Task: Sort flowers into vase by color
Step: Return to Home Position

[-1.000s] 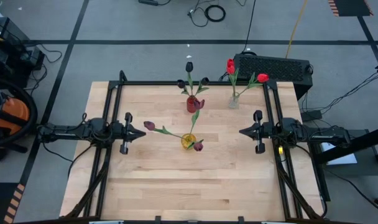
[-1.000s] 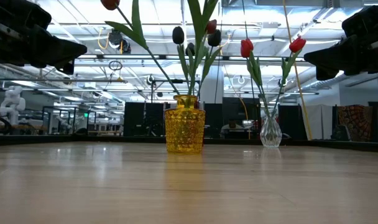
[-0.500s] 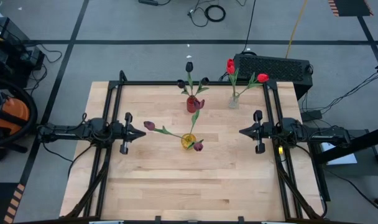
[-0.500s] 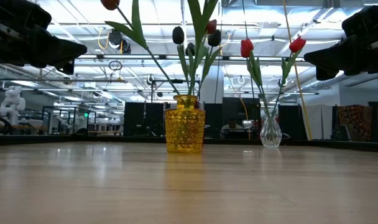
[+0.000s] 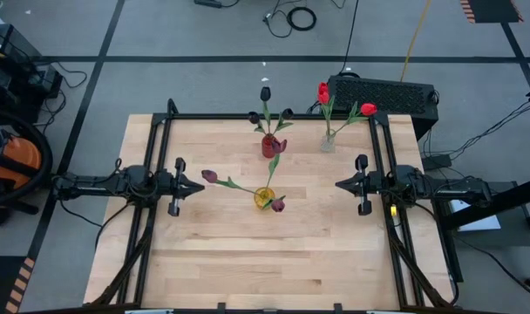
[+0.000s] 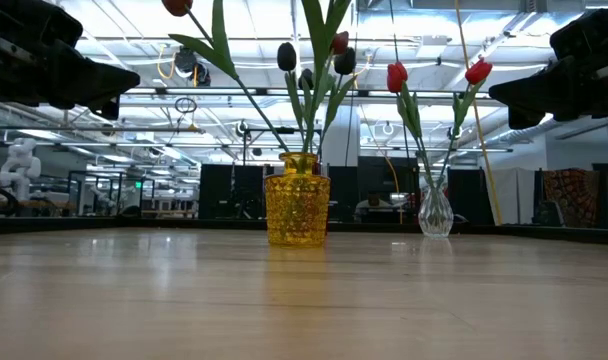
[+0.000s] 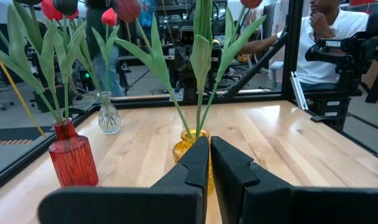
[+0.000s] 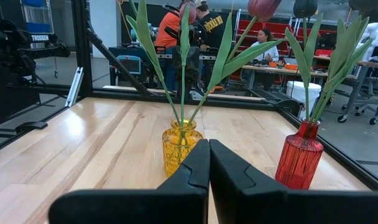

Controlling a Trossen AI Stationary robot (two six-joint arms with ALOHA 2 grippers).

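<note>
The maroon flowers [image 5: 208, 176] are held in the yellow vase [image 5: 264, 198], which is set near the middle of the table [image 5: 213, 262], between the two arms. Their long thin green stems are seen to rise from the vase mouth and fan apart. In the high view one small dark head is leaned well out toward the left arm's side, and another is tipped toward the right arm's side, just beside the vase.

The near-black flowers [image 5: 265, 92] are carried in the red vase [image 5: 269, 146], placed just beyond the yellow one toward the far edge. Their stems are held close to upright, with the heads spread slightly.

The bright red flowers [image 5: 368, 109] are stood in the clear vase [image 5: 328, 142], beside the red vase on the right arm's side, with their two stems splayed in a V.

The left tool [image 5: 198, 186] is held above the table at the left side, pointed at the yellow vase and well apart from it, with its fingers pressed together. The right tool [image 5: 339, 184] is held opposite, likewise pressed together and pointed inward
</note>
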